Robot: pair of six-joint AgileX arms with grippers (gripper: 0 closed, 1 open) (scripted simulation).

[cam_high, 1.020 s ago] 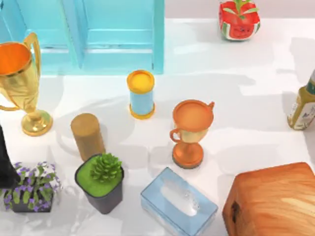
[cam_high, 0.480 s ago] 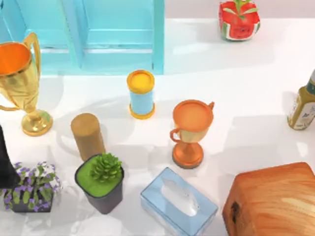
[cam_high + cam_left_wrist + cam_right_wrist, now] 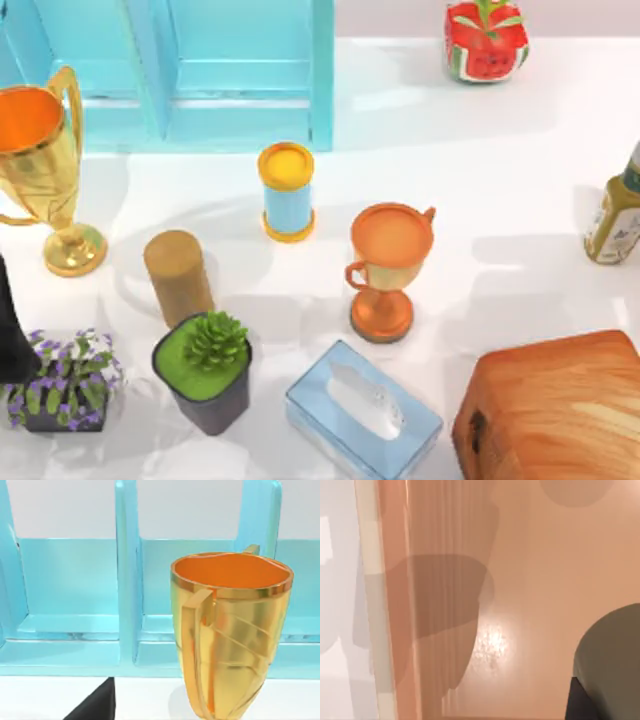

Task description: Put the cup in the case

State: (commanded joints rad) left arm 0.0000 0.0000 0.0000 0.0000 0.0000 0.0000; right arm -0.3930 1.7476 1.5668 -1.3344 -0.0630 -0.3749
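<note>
A wooden case point(image 3: 555, 410) stands at the table's front right with its lid down. In the right wrist view its orange wood point(image 3: 520, 605) is seen from very close, with shadows across it. A dark grey rounded shape point(image 3: 612, 660) sits against that wood and looks like the cup, though I cannot tell whether it rests there or is held. In the top view the cup is hidden. A black part of my left arm point(image 3: 12, 330) stands at the left edge, in front of a gold trophy point(image 3: 40, 140). That trophy point(image 3: 230, 635) is close ahead in the left wrist view.
A blue shelf unit point(image 3: 180, 70) spans the back left. Mid-table stand a blue-and-yellow cylinder point(image 3: 287, 190), an orange trophy point(image 3: 388, 265), a brown cylinder point(image 3: 178, 275), a succulent pot point(image 3: 205, 370) and a tissue box point(image 3: 362, 410). A bottle point(image 3: 615, 215) and a watermelon pot point(image 3: 487, 40) stand at the right.
No object on the table has moved. The soft shadows on the right side of the table have shifted and thinned.
</note>
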